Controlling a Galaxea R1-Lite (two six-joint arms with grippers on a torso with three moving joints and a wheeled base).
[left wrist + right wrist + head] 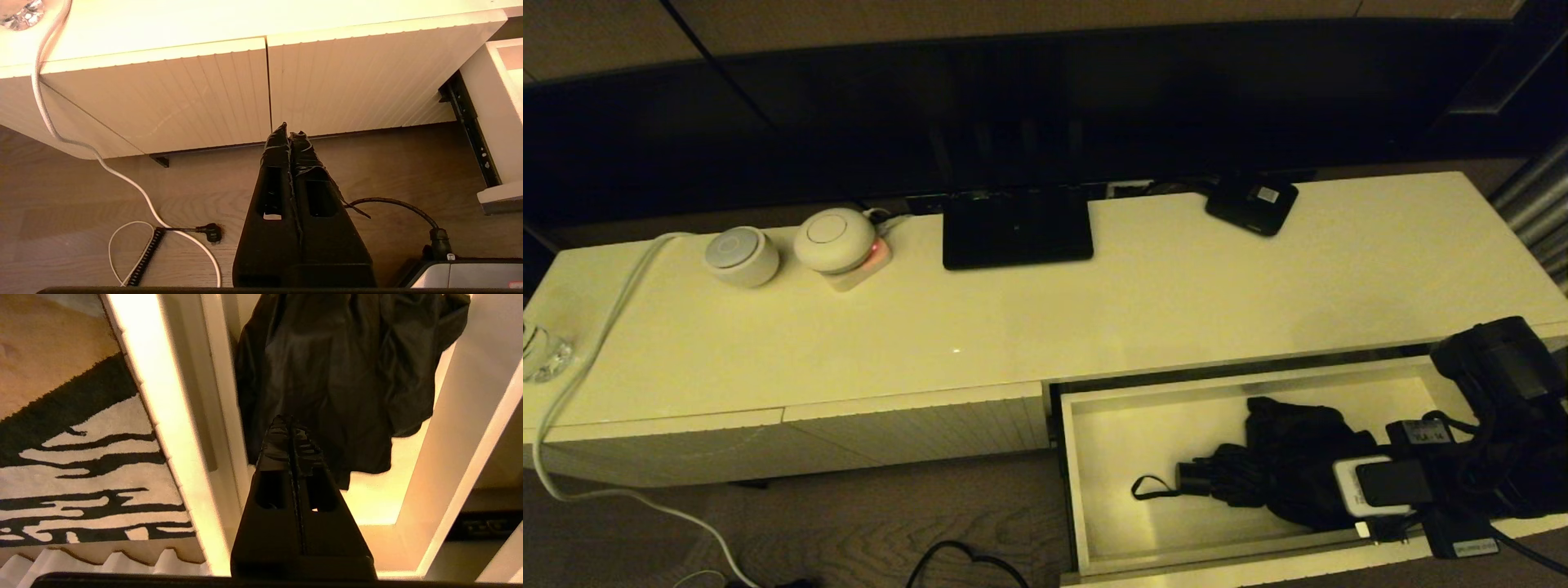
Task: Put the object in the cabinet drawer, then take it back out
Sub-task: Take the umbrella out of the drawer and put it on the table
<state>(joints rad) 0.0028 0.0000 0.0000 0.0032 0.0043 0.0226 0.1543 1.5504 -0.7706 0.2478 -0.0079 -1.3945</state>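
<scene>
The cabinet drawer (1068, 490) stands pulled out at the lower right of the cream cabinet, and its side wall (490, 122) also shows in the left wrist view. The black folding umbrella (1282, 465) lies inside it, handle (1192, 478) and wrist loop (1147, 488) pointing left. My right arm (1486, 392) reaches over the drawer's right end. Its gripper (290, 420) is shut just above the bunchy umbrella fabric (339, 367), with nothing seen between the fingers. The left gripper (289, 130) is shut and hangs low before the shorter ribbed fronts (204, 94), above the floor.
On the cabinet top are a flat black stand (1017, 233), a small black box with a white label (1252, 202), two white round devices (742, 255) (835, 238) and a white cable (588, 359). Cables (179, 230) lie on the floor; a patterned rug (81, 457) lies before the drawer.
</scene>
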